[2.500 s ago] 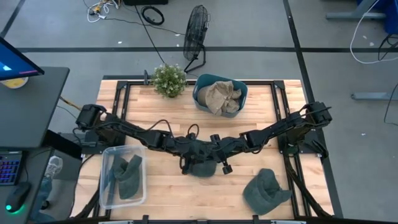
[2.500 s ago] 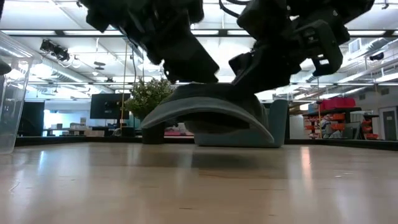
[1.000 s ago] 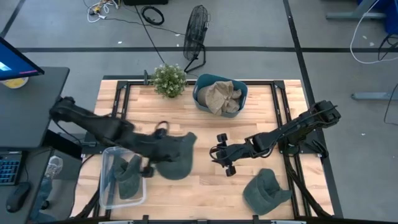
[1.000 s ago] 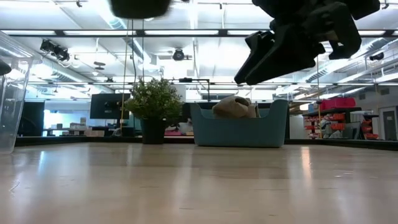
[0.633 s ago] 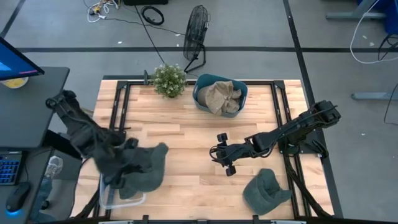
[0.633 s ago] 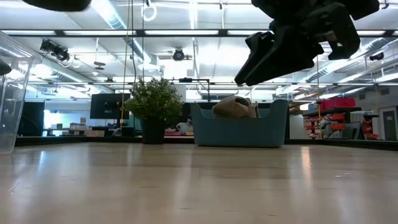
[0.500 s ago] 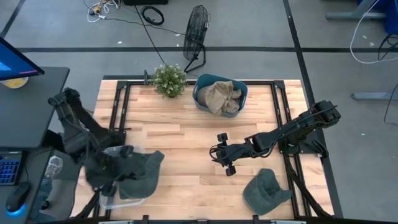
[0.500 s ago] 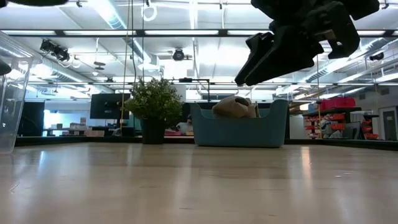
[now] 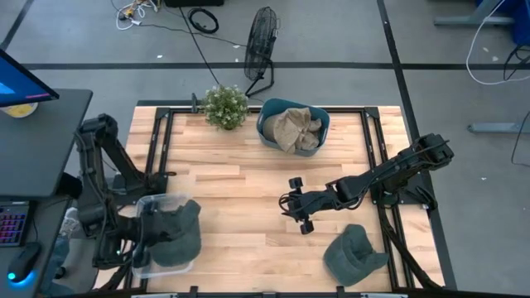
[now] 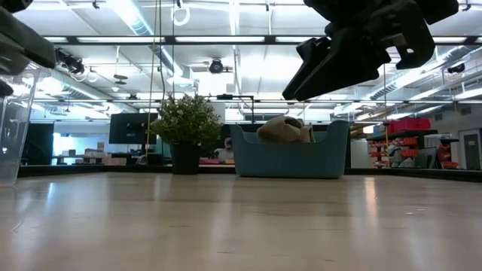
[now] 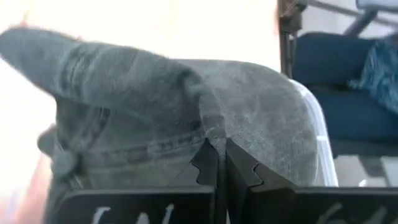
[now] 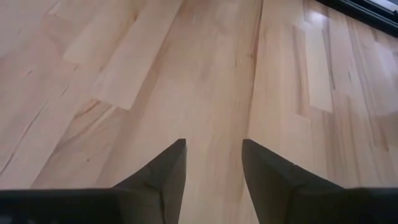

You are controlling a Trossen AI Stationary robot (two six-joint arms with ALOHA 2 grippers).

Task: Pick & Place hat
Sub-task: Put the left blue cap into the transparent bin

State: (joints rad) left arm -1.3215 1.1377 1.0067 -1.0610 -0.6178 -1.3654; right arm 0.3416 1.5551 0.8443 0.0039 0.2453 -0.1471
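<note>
A grey denim hat [image 9: 176, 235] hangs over the clear plastic bin [image 9: 149, 266] at the table's near left, with my left gripper [image 9: 141, 237] shut on it. In the left wrist view the hat [image 11: 143, 99] fills the picture above the bin's rim [image 11: 318, 134]. In the low view its dark edge [image 10: 26, 39] shows above the bin's wall [image 10: 13, 128]. A second grey hat [image 9: 354, 253] lies on the table at the near right. My right gripper [image 9: 298, 212] stands open above the table's middle, with only bare wood between its fingers [image 12: 163, 171]. My left gripper pinches a raised fold of the hat's cloth [image 11: 210, 138] between its two shut fingers, at their free ends. The fingers come steeply down from the table's left side. The hat spreads out beyond them over the bin; whether its underside rests on what lies in the bin I cannot tell.
A blue basket [image 9: 267, 132] with tan cloth in it stands at the far middle, next to a small potted plant [image 9: 225, 106]. Bare wood lies between the two arms. A desk with a screen stands beyond the table's left edge.
My left gripper has swung from the table's middle toward its left and near edges, carrying the hat, which now hangs over the clear bin. It has closed on the hat.
</note>
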